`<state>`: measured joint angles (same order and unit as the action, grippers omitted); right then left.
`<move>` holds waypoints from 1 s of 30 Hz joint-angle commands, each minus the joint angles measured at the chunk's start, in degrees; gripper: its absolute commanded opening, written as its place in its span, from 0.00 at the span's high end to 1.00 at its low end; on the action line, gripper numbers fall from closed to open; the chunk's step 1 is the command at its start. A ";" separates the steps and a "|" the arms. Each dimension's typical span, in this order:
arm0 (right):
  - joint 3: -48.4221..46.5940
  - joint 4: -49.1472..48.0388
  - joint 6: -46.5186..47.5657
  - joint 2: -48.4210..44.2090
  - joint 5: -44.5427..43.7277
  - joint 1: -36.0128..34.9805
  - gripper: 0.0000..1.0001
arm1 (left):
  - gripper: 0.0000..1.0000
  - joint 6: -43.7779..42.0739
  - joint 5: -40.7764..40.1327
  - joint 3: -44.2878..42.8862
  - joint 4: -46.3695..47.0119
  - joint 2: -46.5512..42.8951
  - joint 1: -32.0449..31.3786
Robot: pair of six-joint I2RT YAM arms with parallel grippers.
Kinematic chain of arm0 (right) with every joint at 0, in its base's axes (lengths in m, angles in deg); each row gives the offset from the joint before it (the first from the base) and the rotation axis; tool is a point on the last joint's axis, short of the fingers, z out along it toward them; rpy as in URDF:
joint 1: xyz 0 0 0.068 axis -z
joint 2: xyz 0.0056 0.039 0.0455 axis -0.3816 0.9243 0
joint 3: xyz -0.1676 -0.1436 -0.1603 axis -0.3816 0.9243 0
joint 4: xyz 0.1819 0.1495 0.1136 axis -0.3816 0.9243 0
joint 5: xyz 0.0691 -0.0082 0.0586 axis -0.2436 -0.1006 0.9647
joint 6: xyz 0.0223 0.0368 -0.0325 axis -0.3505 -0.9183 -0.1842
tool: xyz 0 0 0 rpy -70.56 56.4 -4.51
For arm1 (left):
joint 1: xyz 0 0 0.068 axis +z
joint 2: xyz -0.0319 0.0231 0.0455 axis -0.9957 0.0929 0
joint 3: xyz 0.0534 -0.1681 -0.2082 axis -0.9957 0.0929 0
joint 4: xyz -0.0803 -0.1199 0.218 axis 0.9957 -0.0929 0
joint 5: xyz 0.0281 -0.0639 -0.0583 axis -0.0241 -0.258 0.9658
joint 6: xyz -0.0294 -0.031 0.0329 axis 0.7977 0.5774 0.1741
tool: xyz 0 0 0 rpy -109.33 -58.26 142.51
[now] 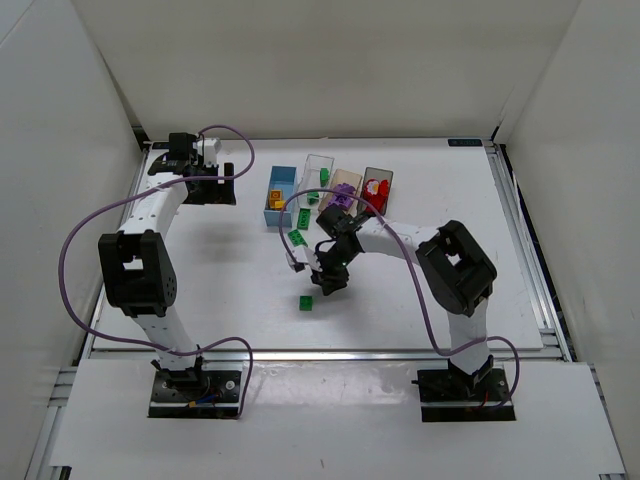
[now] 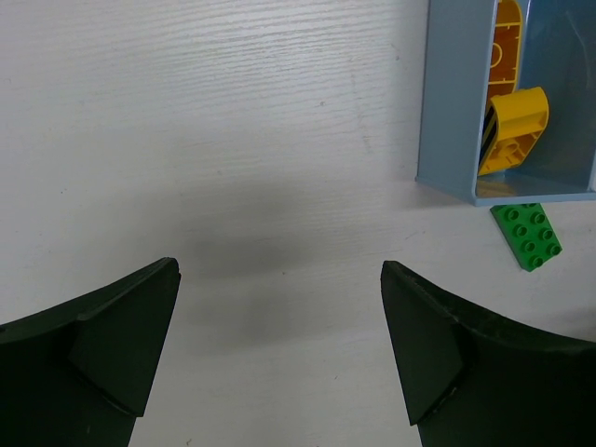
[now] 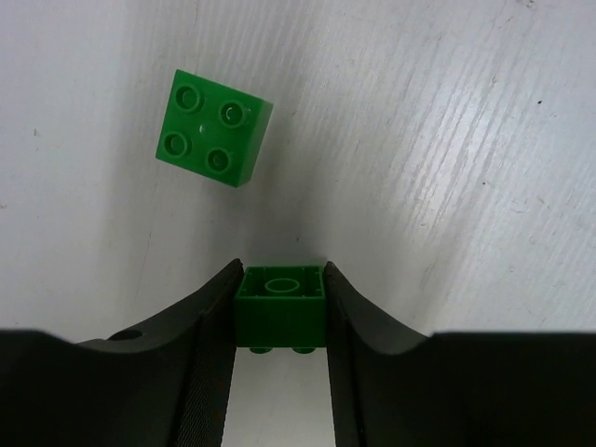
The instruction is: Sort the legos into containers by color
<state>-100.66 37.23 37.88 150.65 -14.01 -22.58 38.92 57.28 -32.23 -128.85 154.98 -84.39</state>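
My right gripper (image 3: 279, 279) is shut on a small green lego (image 3: 279, 312), held just above the white table; in the top view this gripper (image 1: 328, 280) is at mid-table. Another green lego (image 3: 212, 128) lies on the table just ahead of it, also seen in the top view (image 1: 305, 302). My left gripper (image 2: 279, 270) is open and empty over bare table, left of the light blue bin (image 2: 456, 102), which holds orange-yellow legos (image 2: 517, 130). A green lego (image 2: 528, 235) lies by that bin's near end.
The four bins stand in a row at the back: light blue (image 1: 280, 178), clear (image 1: 318, 165), peach-tan (image 1: 348, 178) with purple legos, dark grey (image 1: 380, 173) with red legos. More green legos (image 1: 297, 238) lie in front of the bins.
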 commanded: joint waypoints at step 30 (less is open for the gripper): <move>-67.34 -7.80 -40.52 32.38 -6.23 15.22 0.78 | 0.01 -0.66 -0.53 -0.58 0.35 -4.41 1.13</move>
<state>-163.81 30.83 0.54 183.85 -18.05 -7.37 38.94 57.54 -30.74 -127.95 154.59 -83.89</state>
